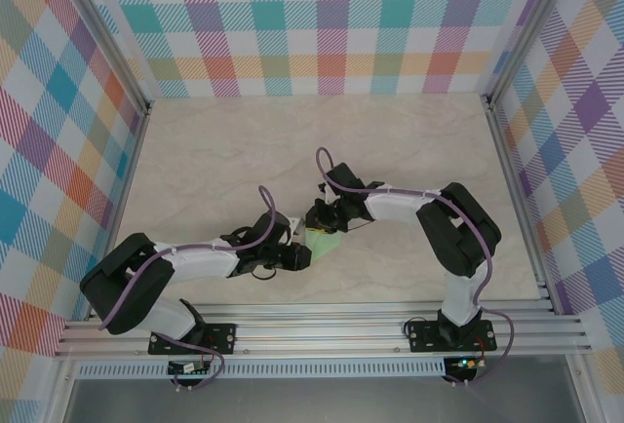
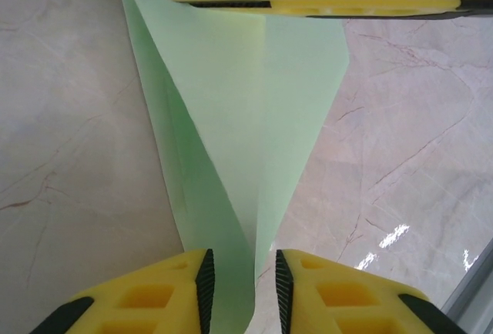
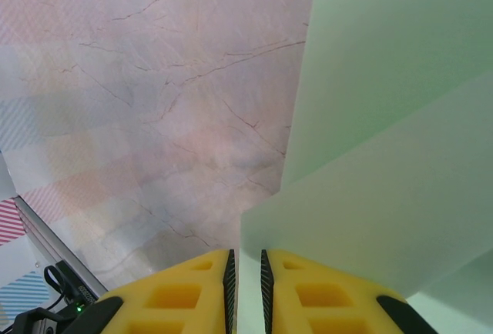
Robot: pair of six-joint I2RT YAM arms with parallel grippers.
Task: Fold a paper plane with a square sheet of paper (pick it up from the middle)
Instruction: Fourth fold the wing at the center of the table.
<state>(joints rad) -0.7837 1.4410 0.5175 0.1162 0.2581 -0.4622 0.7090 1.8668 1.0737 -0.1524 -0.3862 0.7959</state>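
Here, the pale green paper (image 1: 323, 243) rests on the worktop (image 1: 409, 150), its narrow tip between the open fingers of the left end effector (image 2: 243, 292) and its wide end at the part-open fingers of the right end effector (image 3: 248, 276), presumably so that the folded layers can be pulled taut.

Pale marbled table (image 1: 244, 150) sits ringed by bright plaid walls (image 1: 322, 23), silver metal rails (image 1: 322, 330) along the near edge.
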